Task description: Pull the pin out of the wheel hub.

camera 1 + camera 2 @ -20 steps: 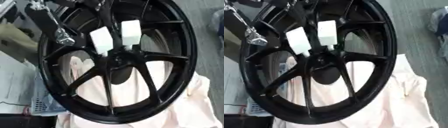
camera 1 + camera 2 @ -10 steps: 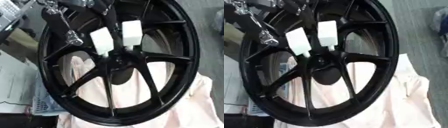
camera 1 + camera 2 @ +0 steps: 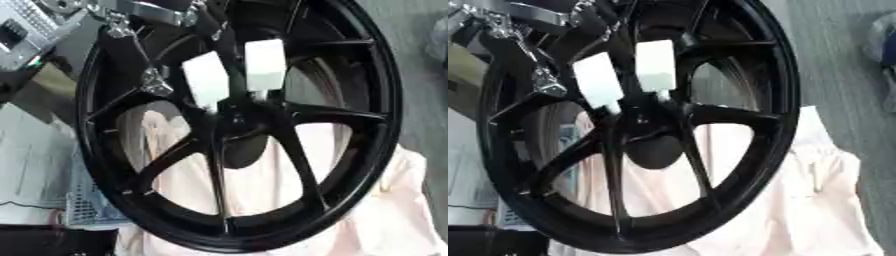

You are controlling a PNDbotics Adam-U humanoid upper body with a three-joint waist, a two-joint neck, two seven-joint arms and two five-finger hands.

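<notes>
A large black spoked wheel hub (image 3: pixel 378 105) stands tilted over a pale pink cloth (image 3: pixel 389 210). Two white block-shaped pins (image 3: pixel 205 80) (image 3: pixel 264 64) stick out side by side just above the hub's centre (image 3: pixel 236 122). My left hand (image 3: pixel 154 84) reaches in from the upper left, black with silver joints. It is open, with one long finger stretched down over the rim. That finger's silver tip lies a little left of the left pin, apart from it. My right hand shows in no view.
A grey part of my left arm shows at the upper left. White sheets (image 3: pixel 35 165) and a meshed basket (image 3: pixel 83 210) lie at the left. Grey floor (image 3: pixel 424 110) runs along the right, with a pale object (image 3: pixel 883 40) at its far edge.
My left hand has moved down and to the right across the rim, nearer to the left white pin. The wheel and both pins have stayed put.
</notes>
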